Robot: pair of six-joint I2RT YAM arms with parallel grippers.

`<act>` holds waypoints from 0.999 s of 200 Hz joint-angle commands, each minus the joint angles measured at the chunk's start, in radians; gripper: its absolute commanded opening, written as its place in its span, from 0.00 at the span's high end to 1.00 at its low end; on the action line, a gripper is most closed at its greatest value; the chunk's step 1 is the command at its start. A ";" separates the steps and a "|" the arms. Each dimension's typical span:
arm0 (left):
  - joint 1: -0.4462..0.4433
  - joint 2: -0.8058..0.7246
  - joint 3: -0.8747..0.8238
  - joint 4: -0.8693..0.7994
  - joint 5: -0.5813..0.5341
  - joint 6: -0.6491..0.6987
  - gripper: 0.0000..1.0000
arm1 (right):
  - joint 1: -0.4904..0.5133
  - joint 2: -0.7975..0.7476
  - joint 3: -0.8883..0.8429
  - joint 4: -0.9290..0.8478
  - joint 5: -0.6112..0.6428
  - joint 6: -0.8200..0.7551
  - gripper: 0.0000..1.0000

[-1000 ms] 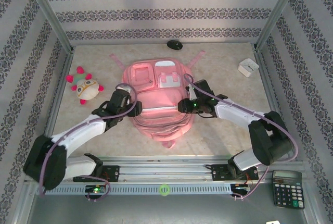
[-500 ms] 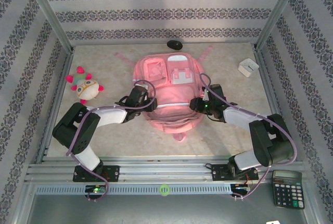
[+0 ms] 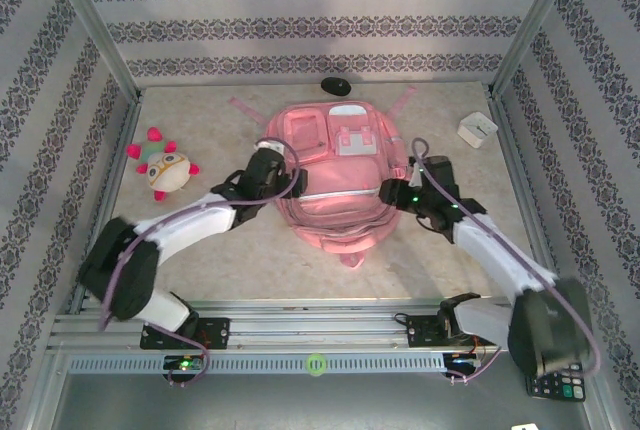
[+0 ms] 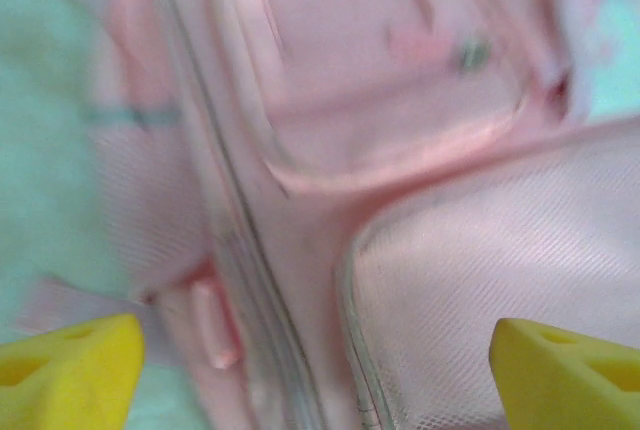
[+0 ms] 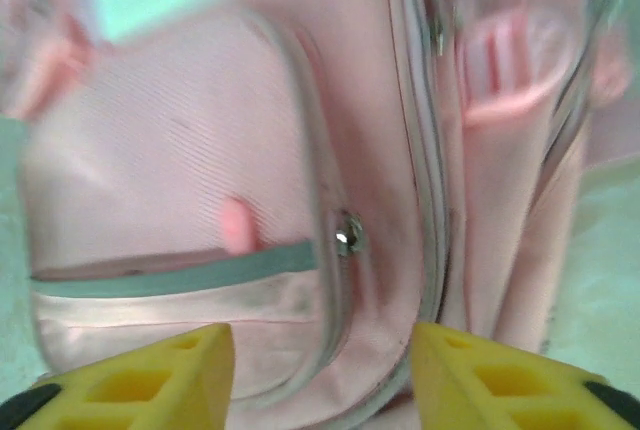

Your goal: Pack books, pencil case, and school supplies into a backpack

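The pink backpack (image 3: 335, 175) lies flat in the middle of the table, front pockets up and straps toward the back wall. My left gripper (image 3: 280, 184) is at its left edge; in the left wrist view the gripper (image 4: 318, 380) stands open wide over the backpack's (image 4: 400, 100) zipped seams. My right gripper (image 3: 392, 193) is at the right edge; the right wrist view shows it (image 5: 320, 380) open above the backpack (image 5: 180, 160), near a metal zip pull (image 5: 347, 233). Neither gripper holds anything. The books, pencil case and school supplies are out of view.
A plush toy (image 3: 165, 165) lies at the left, a small white square box (image 3: 478, 129) at the back right, and a black oval item (image 3: 336, 86) by the back wall. A calculator (image 3: 560, 380) sits off the table at the near right, partly behind my right arm.
The backpack has shifted to the right and toward the back wall. Both grippers moved with it and have opened wider.
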 commanded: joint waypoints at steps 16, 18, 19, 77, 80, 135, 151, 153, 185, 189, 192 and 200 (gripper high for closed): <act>0.016 -0.333 -0.087 0.016 -0.353 0.325 0.00 | -0.055 -0.239 0.053 -0.102 0.189 -0.189 0.02; 0.020 -0.352 -0.101 0.030 -0.359 0.343 0.00 | -0.059 -0.247 0.048 -0.095 0.193 -0.199 0.02; 0.022 -0.359 -0.106 0.034 -0.363 0.352 0.00 | -0.060 -0.249 0.045 -0.090 0.195 -0.204 0.02; 0.122 -0.469 -0.544 0.476 -0.397 0.558 0.01 | -0.146 -0.271 -0.299 0.422 0.302 -0.404 0.02; 0.129 -0.461 -0.559 0.494 -0.388 0.554 0.01 | -0.152 -0.264 -0.314 0.444 0.303 -0.407 0.02; 0.296 -0.228 -0.683 0.830 -0.122 0.497 0.01 | -0.206 -0.038 -0.436 0.770 0.217 -0.456 0.02; 0.355 -0.118 -0.682 0.995 -0.025 0.493 0.01 | -0.206 0.043 -0.448 0.925 0.187 -0.461 0.02; 0.361 -0.103 -0.680 1.014 -0.012 0.497 0.01 | -0.206 0.055 -0.447 0.944 0.184 -0.462 0.02; 0.515 0.107 -0.627 1.102 0.150 0.425 0.01 | -0.204 0.216 -0.390 1.078 0.139 -0.541 0.02; 0.558 0.139 -0.629 1.153 0.221 0.399 0.01 | -0.205 0.242 -0.391 1.112 0.141 -0.546 0.02; 0.576 0.172 -0.630 1.214 0.257 0.388 0.01 | -0.207 0.265 -0.395 1.134 0.147 -0.540 0.02; 0.614 0.201 -0.622 1.228 0.318 0.365 0.01 | -0.215 0.328 -0.398 1.208 0.132 -0.536 0.02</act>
